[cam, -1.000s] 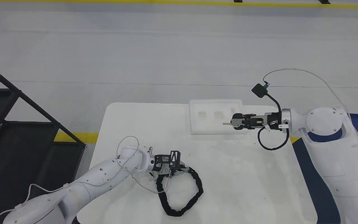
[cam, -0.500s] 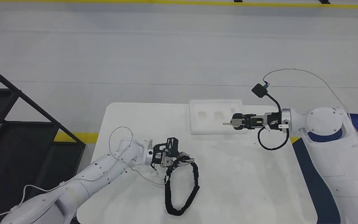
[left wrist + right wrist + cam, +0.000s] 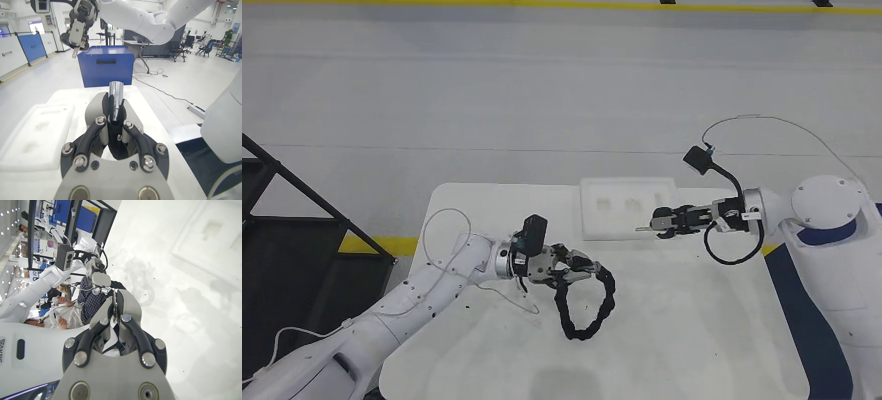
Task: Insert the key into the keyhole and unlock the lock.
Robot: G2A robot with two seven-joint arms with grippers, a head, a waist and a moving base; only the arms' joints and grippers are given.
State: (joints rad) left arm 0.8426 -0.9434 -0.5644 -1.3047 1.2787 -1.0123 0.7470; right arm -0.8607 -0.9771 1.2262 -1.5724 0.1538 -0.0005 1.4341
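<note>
We hold lock (image 3: 115, 92) and key (image 3: 643, 228), well apart.
Our left gripper (image 3: 114, 106) clamps the lock, chrome barrel jutting past its fingertips (image 3: 105, 103); our right gripper (image 3: 656, 223) pinches the key, blade sticking out ahead, above the table (image 3: 702, 320).

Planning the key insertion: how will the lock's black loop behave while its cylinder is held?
Likely floppy: the black loop trails in a loose curve from the left pincer. The chrome cylinder looks rigid and smooth, so it may twist in the grip when the key pushes in.
</note>
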